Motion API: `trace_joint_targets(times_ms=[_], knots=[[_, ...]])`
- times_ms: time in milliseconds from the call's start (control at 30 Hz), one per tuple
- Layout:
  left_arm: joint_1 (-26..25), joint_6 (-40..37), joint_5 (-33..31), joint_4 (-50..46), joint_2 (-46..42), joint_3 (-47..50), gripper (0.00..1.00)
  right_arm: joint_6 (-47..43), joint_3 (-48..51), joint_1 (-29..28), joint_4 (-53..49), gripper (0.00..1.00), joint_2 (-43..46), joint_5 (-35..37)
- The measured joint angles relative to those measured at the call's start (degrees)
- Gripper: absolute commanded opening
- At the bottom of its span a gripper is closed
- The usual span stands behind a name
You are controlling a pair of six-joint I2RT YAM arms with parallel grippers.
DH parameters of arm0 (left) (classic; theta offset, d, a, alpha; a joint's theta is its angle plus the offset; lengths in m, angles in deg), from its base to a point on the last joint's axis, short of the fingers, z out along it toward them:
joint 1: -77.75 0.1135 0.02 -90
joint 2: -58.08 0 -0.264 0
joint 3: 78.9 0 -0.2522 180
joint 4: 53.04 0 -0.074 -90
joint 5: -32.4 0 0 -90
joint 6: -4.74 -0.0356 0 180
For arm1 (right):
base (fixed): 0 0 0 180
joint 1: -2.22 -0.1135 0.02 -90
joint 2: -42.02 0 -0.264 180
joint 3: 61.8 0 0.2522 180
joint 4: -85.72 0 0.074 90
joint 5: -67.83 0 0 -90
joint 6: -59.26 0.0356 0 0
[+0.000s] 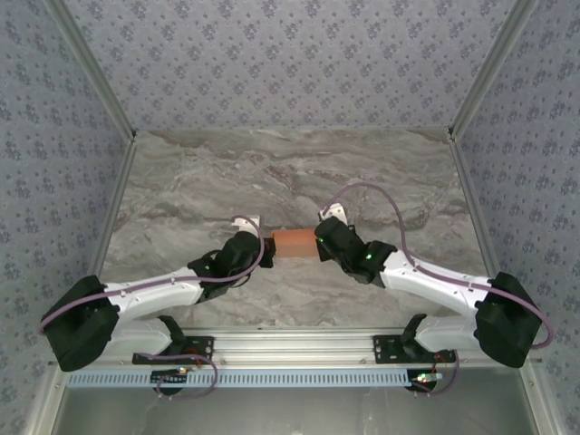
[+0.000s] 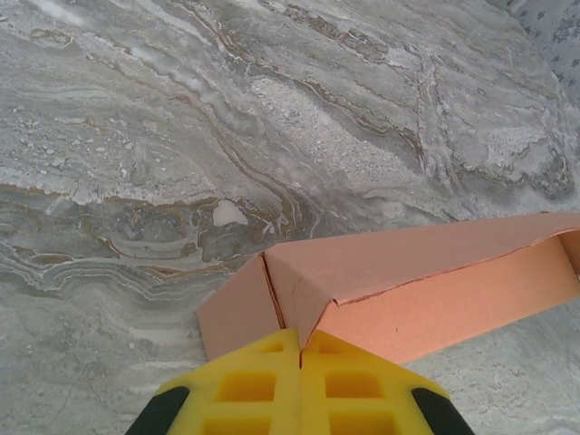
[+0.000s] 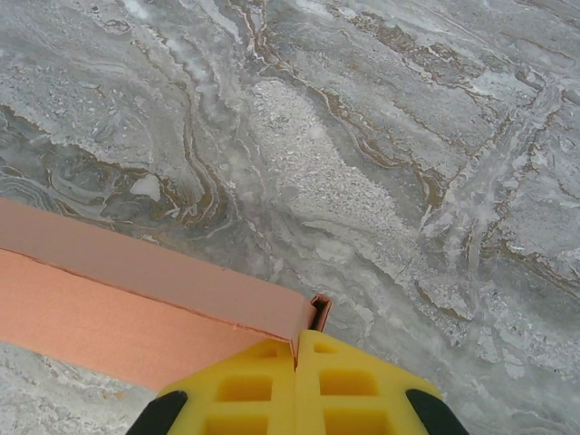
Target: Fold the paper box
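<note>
The left gripper (image 1: 265, 245) has its yellow fingers (image 2: 254, 385) pressed together, pinching the left end of the paper box (image 1: 292, 243). The right gripper (image 1: 317, 240) is likewise closed, nipping the other end (at a corner flap, in its wrist view). The salmon-orange box spans between them at frame centre, over the marble table (image 1: 272, 172); its inside is partly in view.

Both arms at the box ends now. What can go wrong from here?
1. Left gripper and right gripper are shut, tips at opposite ends of the paper box; pushing inward may buckle the thin card.
2. An end flap splays outward beside the left tips; it may crease wrongly or spring open.
3. Tips meet only narrow edges, so the box might slip or twist.
</note>
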Motion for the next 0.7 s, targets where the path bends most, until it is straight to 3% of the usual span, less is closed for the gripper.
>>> trace_joint_targets(times_ms=[700], knots=[[0.1,-3.7,-0.2,-1.6,0.7,-1.4,0.00,6.0,-1.9,-0.1,-3.1,0.05,-0.6,-0.7]])
